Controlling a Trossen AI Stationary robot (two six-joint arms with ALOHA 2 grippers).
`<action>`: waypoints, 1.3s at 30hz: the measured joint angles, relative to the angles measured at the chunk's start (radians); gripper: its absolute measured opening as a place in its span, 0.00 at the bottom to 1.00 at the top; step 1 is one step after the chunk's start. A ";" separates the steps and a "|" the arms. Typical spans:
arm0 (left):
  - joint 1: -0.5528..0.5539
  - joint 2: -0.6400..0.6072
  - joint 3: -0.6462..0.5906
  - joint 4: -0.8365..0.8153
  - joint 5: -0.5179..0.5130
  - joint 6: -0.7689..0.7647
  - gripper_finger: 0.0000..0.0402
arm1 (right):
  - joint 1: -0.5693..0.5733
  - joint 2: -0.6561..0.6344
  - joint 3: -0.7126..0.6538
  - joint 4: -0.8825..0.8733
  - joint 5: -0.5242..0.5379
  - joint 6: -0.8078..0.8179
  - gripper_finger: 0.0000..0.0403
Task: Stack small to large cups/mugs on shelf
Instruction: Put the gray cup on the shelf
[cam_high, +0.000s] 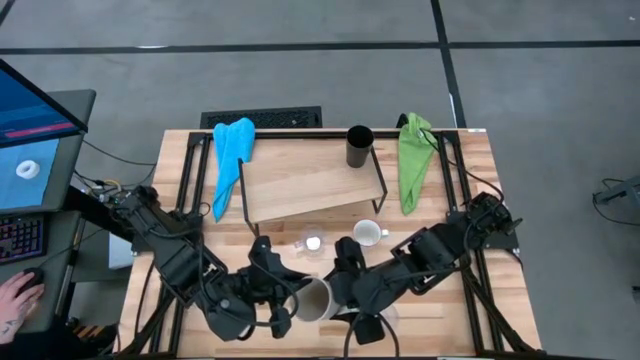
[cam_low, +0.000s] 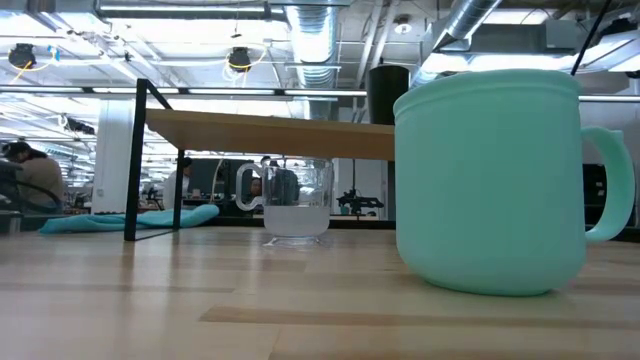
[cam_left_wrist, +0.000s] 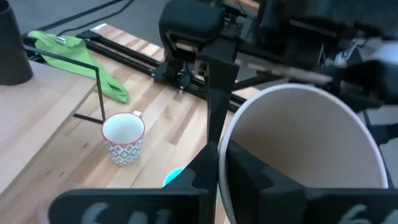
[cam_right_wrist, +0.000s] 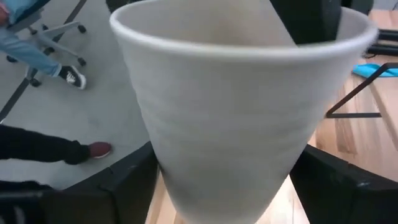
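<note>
A beige-grey mug (cam_high: 315, 300) hangs above the table's near middle, between my two grippers. My left gripper (cam_high: 288, 300) is shut on it from the left and my right gripper (cam_high: 343, 290) from the right. The black cup (cam_high: 359, 146) stands on the shelf (cam_high: 310, 185) at its far right corner. A white mug (cam_high: 367, 233) with a patterned band and a clear glass (cam_high: 312, 243) stand on the table in front of the shelf. The turquoise mug (cam_low: 490, 180) stands near the table's near edge, hidden under my right arm in the high view. My left gripper (cam_left_wrist: 222, 165) pinches the beige-grey mug's wall at the rim (cam_left_wrist: 227, 140), one finger (cam_left_wrist: 252, 171) inside and one outside. The mug is lifted clear of the table, its mouth tilted toward my left gripper. My right gripper (cam_right_wrist: 227, 186) holds the mug's lower body (cam_right_wrist: 217, 174) between its two fingers (cam_right_wrist: 134, 180), one on each side. They come slanting down from the table's right. The rim (cam_right_wrist: 236, 43) stands above them.
A blue cloth (cam_high: 230, 160) lies left of the shelf and a green cloth (cam_high: 413, 160) right of it. Black rails run along both table sides. A person's hand (cam_high: 15, 295) rests at a desk beyond the left edge. Bare tabletop lies under the shelf (cam_low: 270, 130).
</note>
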 joint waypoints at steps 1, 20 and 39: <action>0.000 -0.006 0.000 0.000 -0.003 -0.005 0.05 | 0.001 -0.001 0.000 0.005 0.001 -0.001 0.84; -0.030 -0.171 0.002 0.003 -0.096 0.079 0.18 | 0.058 -0.064 0.000 0.119 0.107 -0.115 0.82; -0.057 -0.180 0.001 -0.023 -0.063 0.111 0.18 | 0.172 -0.098 0.000 0.196 0.849 -0.975 0.82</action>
